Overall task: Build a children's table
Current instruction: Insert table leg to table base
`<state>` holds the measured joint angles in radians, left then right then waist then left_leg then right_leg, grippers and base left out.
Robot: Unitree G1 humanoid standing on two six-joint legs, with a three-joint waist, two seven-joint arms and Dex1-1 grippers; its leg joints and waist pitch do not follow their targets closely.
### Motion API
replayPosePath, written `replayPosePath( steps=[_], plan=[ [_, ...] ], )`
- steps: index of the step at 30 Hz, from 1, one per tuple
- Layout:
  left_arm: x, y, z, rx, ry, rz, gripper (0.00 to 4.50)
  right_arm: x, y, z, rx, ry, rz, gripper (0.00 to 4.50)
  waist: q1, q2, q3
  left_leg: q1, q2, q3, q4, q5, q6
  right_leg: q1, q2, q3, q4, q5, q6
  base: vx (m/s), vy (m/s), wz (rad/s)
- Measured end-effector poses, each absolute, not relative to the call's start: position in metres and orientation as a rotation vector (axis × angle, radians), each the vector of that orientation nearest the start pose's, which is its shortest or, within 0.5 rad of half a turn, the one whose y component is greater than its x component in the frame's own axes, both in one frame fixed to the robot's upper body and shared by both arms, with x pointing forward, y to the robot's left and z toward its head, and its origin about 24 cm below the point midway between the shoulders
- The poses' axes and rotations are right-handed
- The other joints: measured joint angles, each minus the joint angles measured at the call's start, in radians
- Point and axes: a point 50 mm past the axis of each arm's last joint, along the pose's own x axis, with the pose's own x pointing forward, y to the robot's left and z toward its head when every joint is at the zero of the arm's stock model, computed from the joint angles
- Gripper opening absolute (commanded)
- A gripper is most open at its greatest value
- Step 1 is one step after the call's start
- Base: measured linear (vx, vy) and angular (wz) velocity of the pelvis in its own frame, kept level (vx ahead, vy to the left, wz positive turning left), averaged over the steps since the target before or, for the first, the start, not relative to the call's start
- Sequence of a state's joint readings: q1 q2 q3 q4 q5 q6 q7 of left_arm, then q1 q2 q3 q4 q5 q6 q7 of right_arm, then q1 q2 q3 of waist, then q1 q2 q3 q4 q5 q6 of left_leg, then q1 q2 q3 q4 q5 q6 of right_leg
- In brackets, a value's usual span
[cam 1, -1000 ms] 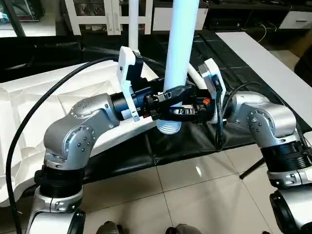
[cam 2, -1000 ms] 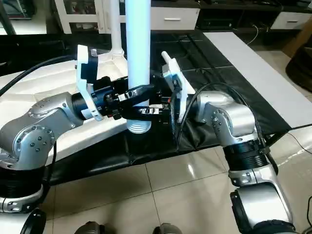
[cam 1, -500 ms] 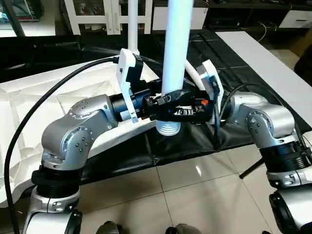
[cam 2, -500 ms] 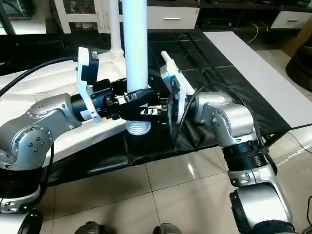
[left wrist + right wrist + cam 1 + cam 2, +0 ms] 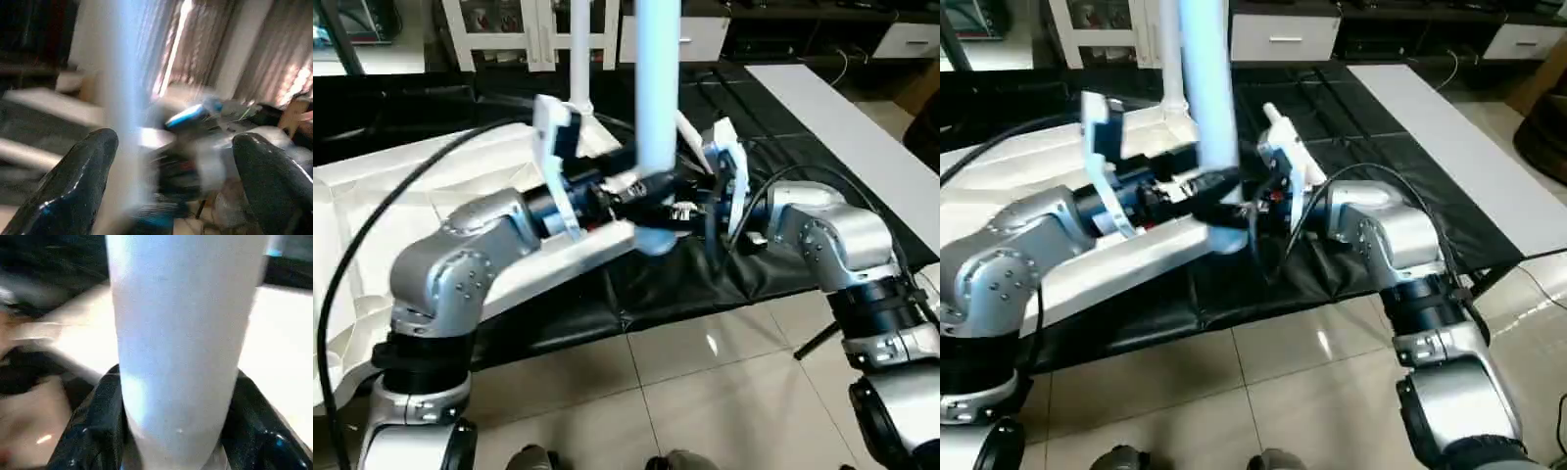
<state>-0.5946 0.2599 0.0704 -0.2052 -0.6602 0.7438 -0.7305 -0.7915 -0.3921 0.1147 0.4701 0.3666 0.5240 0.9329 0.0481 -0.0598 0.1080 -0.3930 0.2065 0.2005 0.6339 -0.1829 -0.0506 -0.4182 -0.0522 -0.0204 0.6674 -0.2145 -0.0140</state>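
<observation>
While no writing reads, right hand [image 5: 171, 431] clamps the leg [image 5: 181, 333].

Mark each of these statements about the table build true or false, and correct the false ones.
1. The right tool grips an upright white leg. True.
2. The left tool is clamped tight on that leg. False: its fingers stand wide apart, and the leg passes beside one of them.
3. The table top lies with its ribbed underside up on a black cloth. True.
4. No leg is fitted to the top yet. False: a thinner leg already stands at a far corner.
5. A white board lies on the robot's left. False: it lies on its right.
</observation>
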Motion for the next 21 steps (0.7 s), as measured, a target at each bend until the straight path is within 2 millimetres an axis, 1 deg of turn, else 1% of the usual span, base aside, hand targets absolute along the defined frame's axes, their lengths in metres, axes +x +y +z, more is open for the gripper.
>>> replayPosePath(
  steps=[1,2,4,6,7,8,9,11,12,13,14,17,19,21],
  plan=[
    [0.292,0.107,0.209,-0.231,-0.134,-1.150,4.06,0.361,-0.148,0.137,0.019,0.296,0.955,2.08,0.003,0.000,0.000,-0.001,-0.001,0.001,0.000,0.000,0.000,0.000,-0.001,0.000,-0.001,0.000,0.000,0.000,0.000,0.00],
    [0.292,0.109,0.210,-0.227,-0.144,-1.146,4.06,0.363,-0.155,0.134,0.028,0.308,0.908,2.06,0.002,0.000,0.000,-0.001,-0.001,0.001,0.000,0.000,0.000,0.000,-0.001,0.001,-0.001,0.000,0.000,0.000,0.000,0.00],
    [0.294,0.114,0.211,-0.206,-0.144,-1.099,4.06,0.366,-0.163,0.134,0.048,0.281,0.834,2.04,-0.003,0.000,0.000,-0.001,-0.001,0.002,0.001,0.000,0.001,-0.001,-0.001,0.001,0.000,0.000,0.000,0.000,0.000,0.00],
    [0.303,0.121,0.207,-0.166,-0.115,-0.986,4.06,0.370,-0.171,0.140,0.049,0.216,0.756,2.02,-0.009,0.000,0.000,0.000,0.000,0.002,0.001,0.000,0.001,-0.001,-0.001,0.001,0.001,0.000,0.000,0.000,0.000,0.00],
    [0.309,0.127,0.203,-0.107,-0.095,-0.901,4.06,0.372,-0.174,0.143,0.047,0.187,0.718,2.01,-0.011,0.000,0.000,0.001,0.000,0.001,0.001,0.000,0.001,-0.001,0.000,0.000,0.002,0.000,0.001,0.000,0.000,0.00],
    [0.317,0.137,0.194,0.006,-0.053,-0.774,4.06,0.374,-0.179,0.147,0.049,0.137,0.654,2.01,-0.014,0.001,0.000,0.001,0.001,0.001,0.001,0.000,0.000,-0.001,0.001,0.000,0.002,0.000,0.001,0.000,0.000,0.00],
    [0.320,0.145,0.186,0.085,-0.021,-0.691,4.06,0.374,-0.184,0.150,0.055,0.096,0.612,2.01,-0.015,0.001,-0.001,0.002,0.001,0.000,0.001,0.000,0.000,-0.001,0.001,0.000,0.002,0.000,0.001,0.000,0.000,0.00],
    [0.322,0.156,0.162,0.213,0.067,-0.578,4.06,0.371,-0.192,0.156,0.066,0.024,0.545,2.01,-0.014,0.003,-0.002,0.003,0.002,0.000,0.001,0.000,-0.001,0.000,0.002,0.000,0.003,0.000,0.001,0.000,0.000,0.00],
    [0.322,0.157,0.153,0.250,0.098,-0.559,4.06,0.370,-0.192,0.158,0.069,0.006,0.531,2.01,-0.014,0.003,-0.002,0.002,0.002,0.000,0.001,0.000,-0.001,0.000,0.002,0.001,0.003,0.000,0.002,0.000,0.000,0.00],
    [0.322,0.156,0.145,0.279,0.124,-0.553,4.06,0.370,-0.190,0.158,0.077,-0.008,0.530,2.01,-0.015,0.003,-0.002,0.002,0.002,0.000,0.001,0.001,-0.001,-0.001,0.002,0.001,0.003,0.000,0.002,0.000,0.000,0.00],
    [0.321,0.152,0.136,0.304,0.145,-0.580,4.33,0.367,-0.184,0.159,0.081,-0.034,0.549,2.00,-0.013,0.003,-0.002,0.002,0.002,0.000,0.001,0.001,-0.001,-0.001,0.002,0.001,0.003,0.001,0.002,0.000,0.000,0.00],
    [0.314,0.141,0.118,0.306,0.212,-0.724,4.39,0.356,-0.162,0.159,0.084,-0.112,0.683,2.00,-0.014,0.005,-0.002,0.002,0.001,0.000,0.001,0.000,-0.003,-0.001,0.001,0.001,0.003,0.001,0.002,0.000,0.000,0.00],
    [0.310,0.135,0.113,0.337,0.235,-0.810,4.45,0.354,-0.158,0.158,0.069,-0.125,0.702,2.00,-0.011,0.005,-0.002,0.002,0.001,0.000,0.001,0.000,-0.004,0.000,0.001,0.001,0.003,0.001,0.002,0.000,0.000,0.00],
    [0.308,0.134,0.106,0.358,0.263,-0.874,4.45,0.353,-0.156,0.160,0.060,-0.140,0.707,2.00,-0.009,0.007,-0.003,0.002,0.001,0.000,0.001,0.000,-0.005,0.000,0.001,0.001,0.003,0.002,0.002,0.000,0.000,0.00]
  ],
)
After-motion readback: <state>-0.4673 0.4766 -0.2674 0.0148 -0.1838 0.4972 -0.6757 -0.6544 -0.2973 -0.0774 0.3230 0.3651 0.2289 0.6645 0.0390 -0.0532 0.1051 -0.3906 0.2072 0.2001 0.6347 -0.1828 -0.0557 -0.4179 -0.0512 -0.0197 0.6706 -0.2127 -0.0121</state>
